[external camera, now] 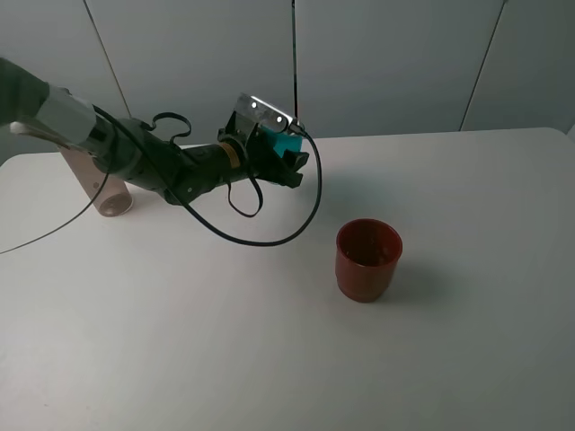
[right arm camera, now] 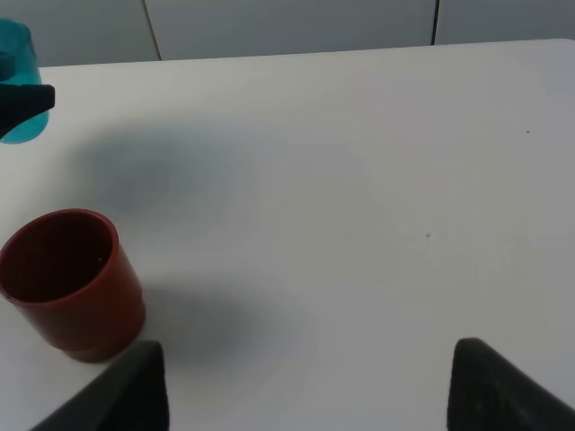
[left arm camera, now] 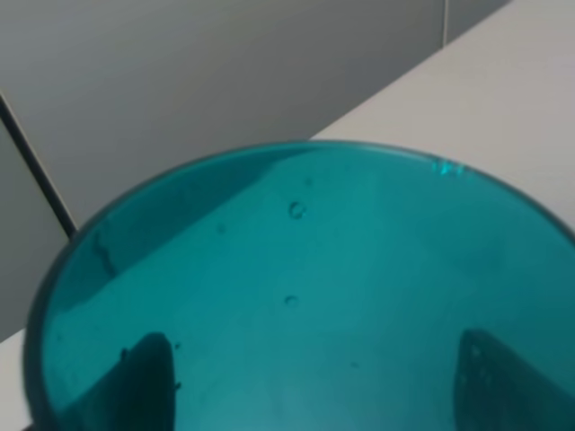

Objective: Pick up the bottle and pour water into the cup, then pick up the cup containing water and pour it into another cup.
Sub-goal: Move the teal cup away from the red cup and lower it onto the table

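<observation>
My left gripper [external camera: 294,162] is shut on the teal cup [external camera: 287,144] at the back middle of the table and seems to hold it a little above the surface. In the left wrist view the cup [left arm camera: 296,269] fills the picture, and both fingers [left arm camera: 148,377] show dark through its wall. The red-brown cup [external camera: 368,259] stands upright to the front right of the gripper and looks empty; it also shows in the right wrist view [right arm camera: 67,283]. The smoky bottle [external camera: 99,184] stands at the far left behind the left arm. My right gripper [right arm camera: 305,395] is open and empty.
The white table [external camera: 269,359] ends at a grey panelled wall [external camera: 377,63] at the back. A black cable [external camera: 260,238] loops from the left arm down over the table. The teal cup shows far off in the right wrist view [right arm camera: 18,81].
</observation>
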`<action>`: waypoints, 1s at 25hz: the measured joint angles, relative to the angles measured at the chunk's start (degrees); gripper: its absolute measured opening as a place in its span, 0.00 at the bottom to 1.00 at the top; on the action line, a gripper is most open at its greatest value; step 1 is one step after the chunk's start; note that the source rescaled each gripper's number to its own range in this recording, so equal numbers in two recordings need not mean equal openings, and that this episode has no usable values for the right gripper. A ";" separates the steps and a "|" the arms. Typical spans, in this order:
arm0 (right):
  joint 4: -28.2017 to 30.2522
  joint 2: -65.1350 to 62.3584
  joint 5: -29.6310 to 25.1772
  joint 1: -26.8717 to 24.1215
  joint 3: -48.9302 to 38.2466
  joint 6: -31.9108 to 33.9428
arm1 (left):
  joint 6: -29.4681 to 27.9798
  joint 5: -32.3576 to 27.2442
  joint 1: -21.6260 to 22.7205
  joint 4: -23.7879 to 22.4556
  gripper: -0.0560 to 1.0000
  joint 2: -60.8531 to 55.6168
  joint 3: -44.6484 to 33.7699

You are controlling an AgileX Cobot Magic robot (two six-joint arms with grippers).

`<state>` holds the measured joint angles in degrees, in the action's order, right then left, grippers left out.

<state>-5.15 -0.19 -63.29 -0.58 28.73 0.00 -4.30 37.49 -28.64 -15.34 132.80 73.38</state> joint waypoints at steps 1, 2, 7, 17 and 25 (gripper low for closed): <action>0.00 0.00 0.00 0.00 0.00 0.00 | 0.62 1.83 0.00 1.61 0.05 1.01 0.00; 0.00 0.00 0.00 0.00 0.00 -0.40 | 1.01 3.13 0.00 2.63 0.05 1.89 0.00; 0.00 0.00 0.00 0.00 0.00 -0.40 | 2.12 4.39 0.00 5.01 0.05 3.72 0.00; 0.00 0.00 0.00 0.00 0.00 -0.40 | 3.32 2.59 0.00 7.78 0.05 4.08 0.00; 0.00 0.00 0.00 0.00 0.00 -0.40 | 3.41 1.07 0.00 8.23 0.05 4.08 0.00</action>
<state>-5.15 -0.19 -63.29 -0.58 28.73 -0.40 -0.89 38.56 -28.64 -7.11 136.88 73.38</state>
